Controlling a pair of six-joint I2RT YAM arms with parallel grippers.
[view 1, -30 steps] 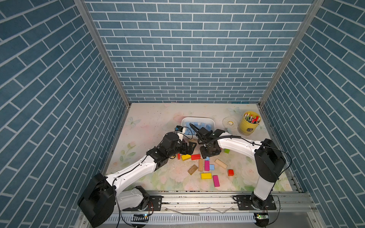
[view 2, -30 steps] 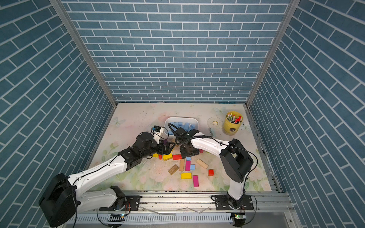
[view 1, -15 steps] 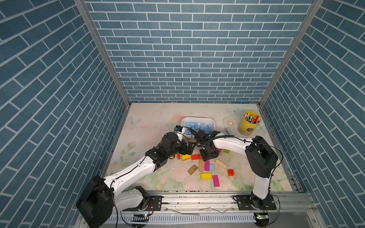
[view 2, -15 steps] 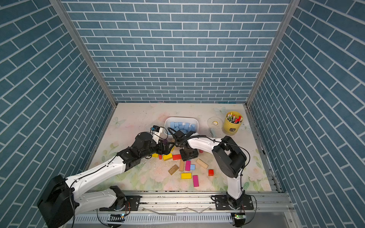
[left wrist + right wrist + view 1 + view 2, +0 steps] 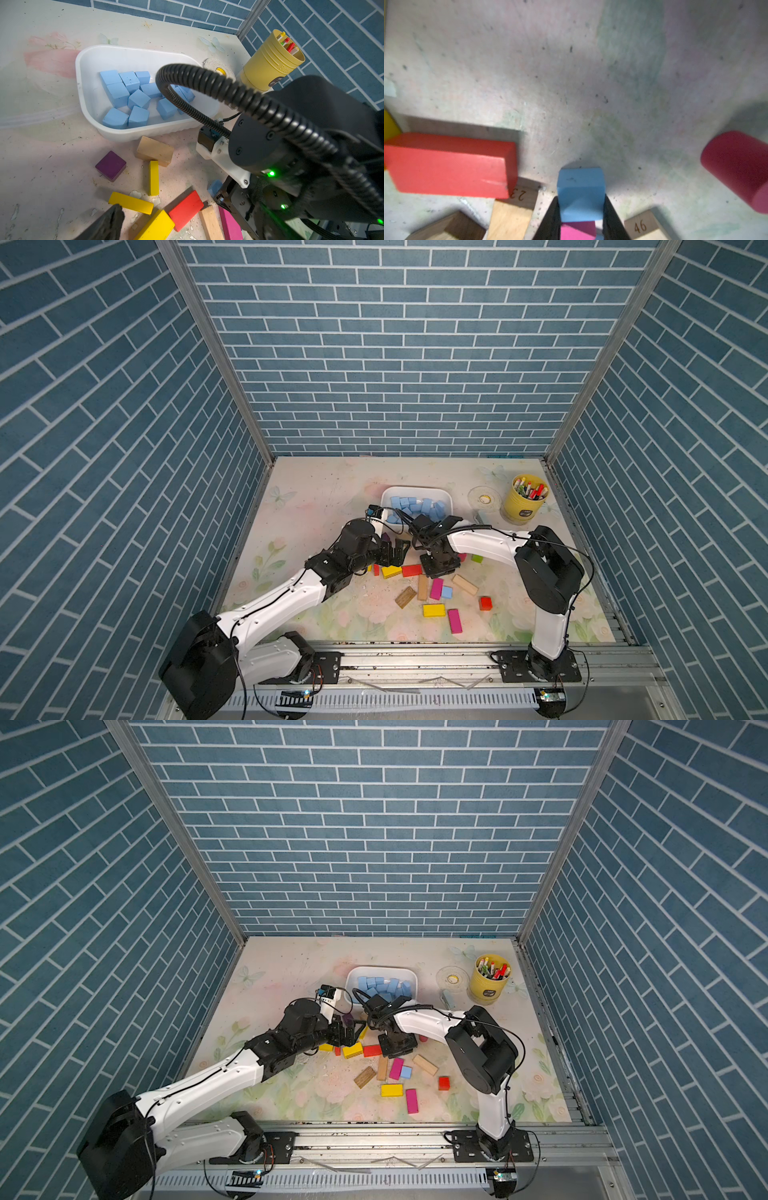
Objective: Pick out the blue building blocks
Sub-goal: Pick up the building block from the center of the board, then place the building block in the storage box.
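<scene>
Right pincer (image 5: 580,197): closed on one blue block (image 5: 581,187), with a black finger (image 5: 551,220) pressed to each side face. The block protrudes past the fingertips. Whether it is clear of the counter (image 5: 571,72) cannot be told.

Close behind the held block, between the fingers, a magenta block (image 5: 575,231) shows. A wooden block marked 23 (image 5: 510,216) and a wooden block marked 46 (image 5: 643,226) flank the pincer, neither touching the held block. A red block (image 5: 446,166) lies near on one side, and a dark red cylinder (image 5: 737,166) farther off on the other.

Left pincer (image 5: 395,552): jaws wide apart, holding nothing, just beside the right pincer on its left.

Blue building blocks (image 5: 417,508): heaped in the white tray (image 5: 415,490), which stands on the counter just behind both pincers, toward the back wall. One loose blue block (image 5: 446,592) lies on the counter nearer the front edge than the right pincer, well apart from the tray; both top views show it. A yellow cup of pens (image 5: 525,504) stands to the right of the tray, apart from it
</scene>
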